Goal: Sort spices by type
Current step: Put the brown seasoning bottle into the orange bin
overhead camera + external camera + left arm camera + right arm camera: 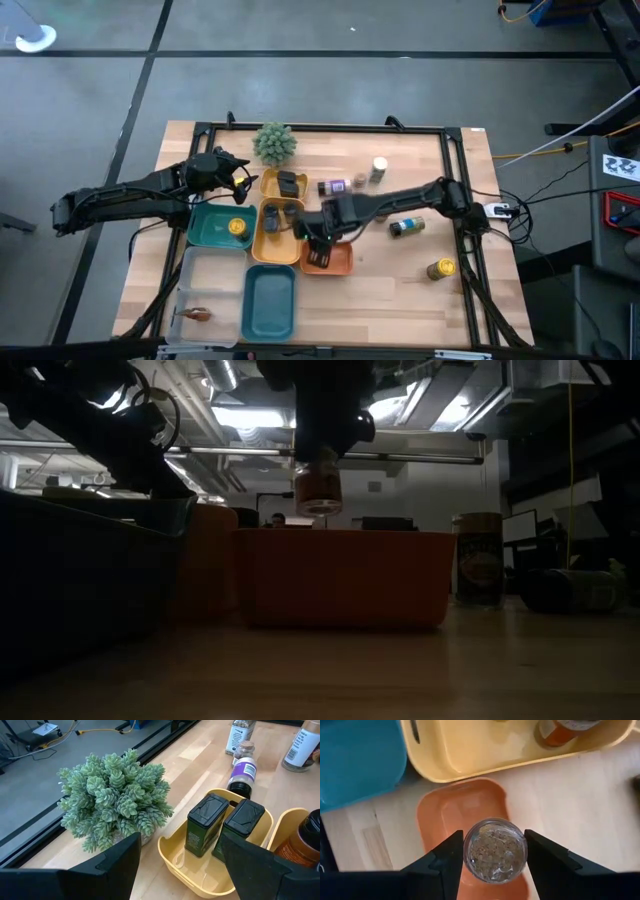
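My right gripper (318,238) is shut on a small glass spice jar (495,851) and hovers over the orange tray (445,807); the low view shows the jar (317,488) hanging above that tray (340,590). My left gripper (180,865) is open, level, near the small yellow tray (172,857) that holds two dark-capped tins (205,822) standing upright on their bases. A purple-labelled jar (242,774) lies on its side beyond that tray. The larger yellow tray (275,245) holds an orange jar (272,215). A yellow-capped jar (237,227) sits in a teal tray (210,235). My right gripper pinches the glass jar between its two fingers (447,865), one on each side of its round wall (470,852). The fingers come from above, pointing down, and hide the cap end. The jar hangs upright below them, base down, lifted clear above the orange tray.
A fuzzy green plant (273,143) stands by the far edge, close to my left gripper. Loose on the right half of the table are a white-capped jar (378,170), a jar lying on its side (405,227) and a yellow-capped jar (442,268). A second teal tray (270,300) and a clear tray with a brown packet (197,314) sit at the near edge.
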### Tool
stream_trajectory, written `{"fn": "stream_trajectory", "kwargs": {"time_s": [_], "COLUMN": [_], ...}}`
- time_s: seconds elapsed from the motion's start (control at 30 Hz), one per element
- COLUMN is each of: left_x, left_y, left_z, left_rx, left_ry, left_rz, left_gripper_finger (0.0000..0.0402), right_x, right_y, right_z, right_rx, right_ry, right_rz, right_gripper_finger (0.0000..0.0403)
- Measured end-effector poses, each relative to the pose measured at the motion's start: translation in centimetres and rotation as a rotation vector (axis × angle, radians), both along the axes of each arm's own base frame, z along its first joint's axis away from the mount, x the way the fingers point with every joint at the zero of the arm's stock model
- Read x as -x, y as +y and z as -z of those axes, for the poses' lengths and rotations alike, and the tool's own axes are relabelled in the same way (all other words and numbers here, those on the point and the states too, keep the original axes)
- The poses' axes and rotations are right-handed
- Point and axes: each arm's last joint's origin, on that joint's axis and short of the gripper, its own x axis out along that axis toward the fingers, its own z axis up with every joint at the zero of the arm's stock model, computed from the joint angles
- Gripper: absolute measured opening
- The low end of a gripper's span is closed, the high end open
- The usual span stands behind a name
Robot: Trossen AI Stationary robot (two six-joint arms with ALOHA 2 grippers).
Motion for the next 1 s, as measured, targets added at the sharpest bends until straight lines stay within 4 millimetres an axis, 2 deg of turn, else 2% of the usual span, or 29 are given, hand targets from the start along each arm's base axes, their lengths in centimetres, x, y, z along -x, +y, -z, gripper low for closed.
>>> {"fn": "stream_trajectory", "kwargs": {"time_s": [0.17,0.33,0.6,1.0], "left_x": [0.0,0.1,0.2,0.2], "left_y": [0.0,0.0,-0.1,-0.1], "left_z": [0.0,0.2,0.5,0.4], "left_rx": [0.001,0.007,0.021,0.019], "left_ry": [0.001,0.017,0.054,0.048], "left_rz": [0.0,0.0,0.003,0.004], "left_gripper_finger": [0.0263,0.0263,0.0263,0.0263], "right_x": [-0.6,-1.0,-2.0,-2.7], "right_y": [2.0,3.1,3.3,3.5], "right_z": [1.2,2.5,5.1,7.1], "right_rx": [0.008,0.028,0.036,0.034], "right_ry": [-0.029,-0.03,-0.012,0.006], "right_rz": [-0.006,-0.018,-0.022,-0.03], "right_gripper_finger": [0.0191,0.0192,0.0192,0.0194]}}
